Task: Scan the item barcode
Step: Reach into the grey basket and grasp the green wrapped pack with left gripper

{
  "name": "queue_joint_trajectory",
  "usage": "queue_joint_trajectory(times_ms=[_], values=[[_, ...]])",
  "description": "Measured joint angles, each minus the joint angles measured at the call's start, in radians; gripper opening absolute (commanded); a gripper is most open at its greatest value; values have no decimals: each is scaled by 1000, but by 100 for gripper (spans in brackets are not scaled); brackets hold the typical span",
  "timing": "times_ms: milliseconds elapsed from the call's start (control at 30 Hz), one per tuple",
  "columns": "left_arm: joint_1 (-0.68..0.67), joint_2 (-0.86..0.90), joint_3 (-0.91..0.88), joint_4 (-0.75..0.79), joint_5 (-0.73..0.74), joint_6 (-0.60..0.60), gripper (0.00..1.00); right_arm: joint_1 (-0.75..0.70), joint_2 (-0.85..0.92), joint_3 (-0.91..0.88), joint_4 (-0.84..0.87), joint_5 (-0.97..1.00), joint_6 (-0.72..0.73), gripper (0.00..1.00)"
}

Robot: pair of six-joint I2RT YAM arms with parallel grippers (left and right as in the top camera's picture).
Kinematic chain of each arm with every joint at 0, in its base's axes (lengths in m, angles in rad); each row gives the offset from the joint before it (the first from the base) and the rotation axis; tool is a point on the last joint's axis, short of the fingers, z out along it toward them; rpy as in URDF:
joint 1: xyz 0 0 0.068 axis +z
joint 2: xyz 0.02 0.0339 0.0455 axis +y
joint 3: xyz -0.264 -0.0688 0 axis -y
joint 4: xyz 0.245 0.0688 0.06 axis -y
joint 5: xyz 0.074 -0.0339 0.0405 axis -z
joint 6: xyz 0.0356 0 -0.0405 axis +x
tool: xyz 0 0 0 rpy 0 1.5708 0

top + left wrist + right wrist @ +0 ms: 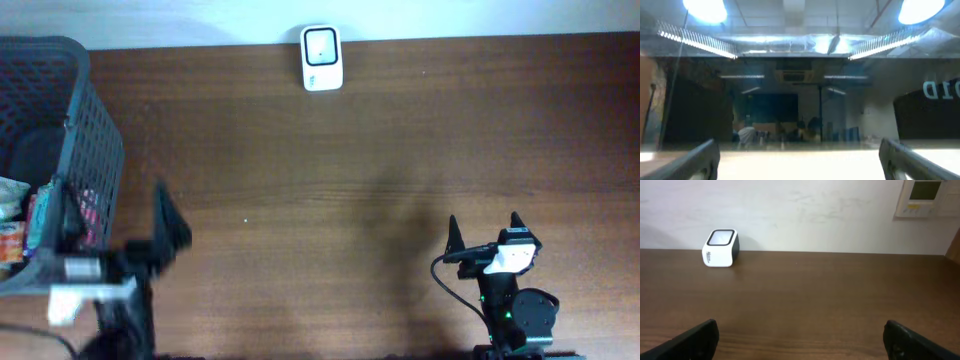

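1 scanner [322,58]: overhead, right wrist only

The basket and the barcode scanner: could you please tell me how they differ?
The basket is large, dark grey mesh; the barcode scanner is small, white and solid. The basket stands at the left edge, cut off by the frame; the scanner sits whole at the far edge. The basket holds packaged items; the scanner holds nothing. Both rest on the wooden table.

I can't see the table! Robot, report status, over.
Left gripper open, empty. Right gripper open, empty. Items in basket, scanner at far edge. Nothing blocking scanner.
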Motion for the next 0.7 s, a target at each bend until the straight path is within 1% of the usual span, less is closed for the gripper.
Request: queue_joint_trajectory(times_ms=[67, 100, 133, 167, 200, 233, 267, 300, 333, 400, 467, 500, 533, 567, 600, 700], values=[[0, 279, 365, -404, 26, 61, 99, 0, -3, 0, 0, 1, 1, 99], [0, 372, 509, -611, 34, 103, 99, 0, 0, 0, -1, 1, 0, 99], [0, 490, 684, -767, 39, 140, 99, 1, -1, 0, -1, 1, 0, 99], [7, 609, 853, -859, 41, 169, 99, 1, 0, 0, -1, 0, 0, 99], [24, 688, 962, -933, 44, 183, 99, 1, 0, 0, 0, 1, 0, 99], [81, 827, 1154, -1006, 50, 200, 99, 1, 1, 0, -1, 0, 0, 99], [110, 875, 1220, -1098, 69, 206, 99, 1, 1, 0, -1, 0, 0, 99], [156, 941, 1328, -1149, 85, 209, 99, 1, 0, 0, -1, 0, 0, 99], [197, 994, 1374, -1179, 89, 213, 99, 1, -1, 0, -1, 0, 0, 99], [245, 1040, 1374, -1206, 103, 228, 99, 1, -1, 0, -1, 0, 0, 99], [337, 1065, 1398, -1229, 112, 201, 99, 1, -1, 0, -1, 0, 0, 99], [431, 1094, 1450, -1260, 110, 179, 99, 1, -1, 0, -1, 0, 0, 99], [473, 1111, 1481, -1307, 111, 175, 99, 1, -1, 0, -1, 0, 0, 99], [550, 1155, 1520, -1350, 118, 168, 99, 1, -1, 0, -1, 0, 0, 99], [598, 1191, 1523, -1371, 112, 167, 99, 1, -1, 0, -1, 1, 0, 99], [662, 1308, 1526, -1482, 110, 163, 99, 1, -1, 0, -1, 0, 0, 99]])
